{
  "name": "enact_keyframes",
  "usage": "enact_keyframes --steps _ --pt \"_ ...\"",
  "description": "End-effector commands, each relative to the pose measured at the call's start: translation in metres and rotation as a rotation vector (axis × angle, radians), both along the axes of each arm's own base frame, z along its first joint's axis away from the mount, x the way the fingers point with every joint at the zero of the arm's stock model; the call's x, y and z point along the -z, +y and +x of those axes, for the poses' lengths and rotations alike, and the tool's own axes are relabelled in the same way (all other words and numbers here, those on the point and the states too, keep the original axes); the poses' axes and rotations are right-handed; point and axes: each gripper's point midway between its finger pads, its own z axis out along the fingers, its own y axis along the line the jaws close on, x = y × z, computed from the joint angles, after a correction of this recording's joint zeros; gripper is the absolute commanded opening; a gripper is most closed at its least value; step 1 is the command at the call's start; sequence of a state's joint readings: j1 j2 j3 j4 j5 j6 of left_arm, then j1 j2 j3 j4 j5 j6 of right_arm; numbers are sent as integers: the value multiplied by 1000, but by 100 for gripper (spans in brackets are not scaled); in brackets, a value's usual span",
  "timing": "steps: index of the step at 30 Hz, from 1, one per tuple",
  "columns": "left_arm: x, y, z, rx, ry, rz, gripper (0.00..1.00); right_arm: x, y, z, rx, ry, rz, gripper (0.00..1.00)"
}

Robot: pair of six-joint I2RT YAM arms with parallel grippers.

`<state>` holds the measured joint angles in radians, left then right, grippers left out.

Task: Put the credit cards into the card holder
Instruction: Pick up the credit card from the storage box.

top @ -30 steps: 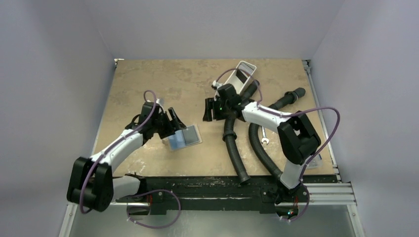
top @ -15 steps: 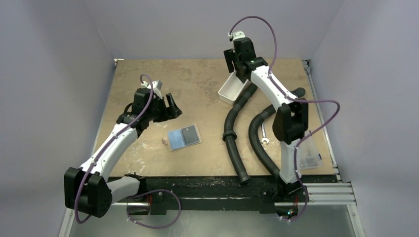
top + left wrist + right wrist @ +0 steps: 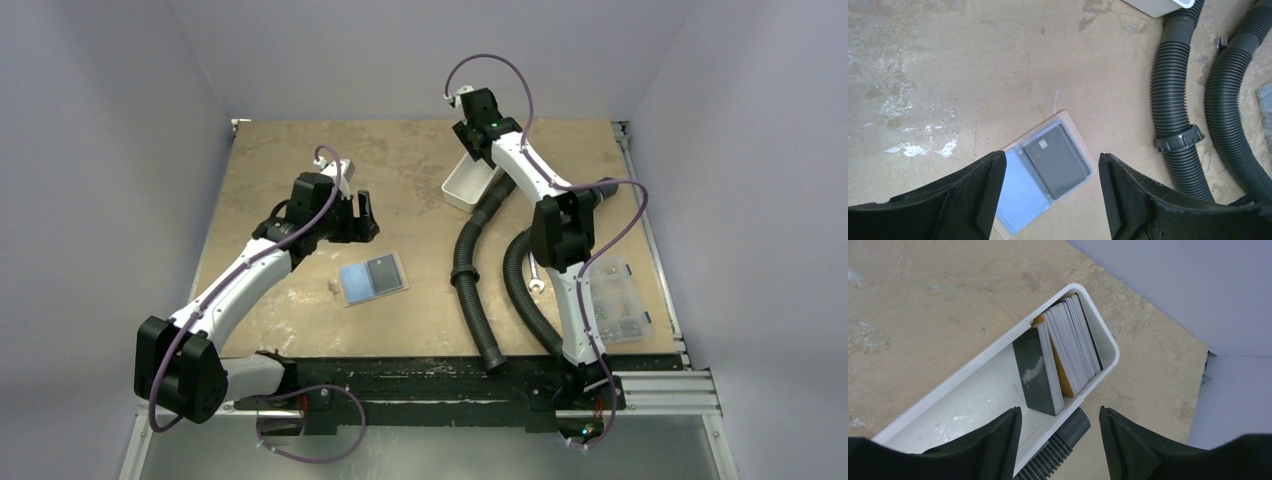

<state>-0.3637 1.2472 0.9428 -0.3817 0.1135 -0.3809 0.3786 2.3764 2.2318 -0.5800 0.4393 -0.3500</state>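
1. Hovering with fingers spread and holding nothing, the right gripper [image 3: 1059, 432] is above a white rectangular plastic tray [image 3: 973, 361], far and right of centre.
2. Thin plastic credit cards [image 3: 1068, 352] stand on edge inside. They are probably light, stiff and slick, best pinched at their top edges.
3. Left gripper [image 3: 1050, 162], also spread, hangs over the pale open card holder [image 3: 1073, 136], left of centre, which contains a light blue card [image 3: 1020, 200] and a black card [image 3: 1055, 160].

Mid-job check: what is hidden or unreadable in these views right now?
- Left wrist view: part of the blue card is hidden behind a finger of the left gripper.
- Right wrist view: the number of cards standing in the tray cannot be told. They overlap and only their edges show.
- Top view: those cards are covered by the right arm.
- Top view: the contents of the clear box are too small to make out.
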Motion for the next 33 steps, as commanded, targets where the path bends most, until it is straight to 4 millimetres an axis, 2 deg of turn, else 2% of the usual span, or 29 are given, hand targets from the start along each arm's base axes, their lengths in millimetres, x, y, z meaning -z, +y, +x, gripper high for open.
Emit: enact_keyframes --steps 1,6,13,20,28,33 --pt "-8 9 13 -23 -72 59 73 -18 -5 6 13 -54 -42 65" --pt "-1 13 12 -33 -63 76 73 -6 -11 12 33 -61 -79 58" --pt "4 10 10 -18 -54 70 73 9 -10 20 34 -53 -79 54" --pt "6 9 10 -13 -51 70 73 25 -21 25 68 -44 -97 52" --pt "6 8 10 -7 -50 68 73 26 -29 31 99 -74 -124 53" --pt "6 8 10 -5 -47 67 73 19 -33 38 121 -108 -138 45"
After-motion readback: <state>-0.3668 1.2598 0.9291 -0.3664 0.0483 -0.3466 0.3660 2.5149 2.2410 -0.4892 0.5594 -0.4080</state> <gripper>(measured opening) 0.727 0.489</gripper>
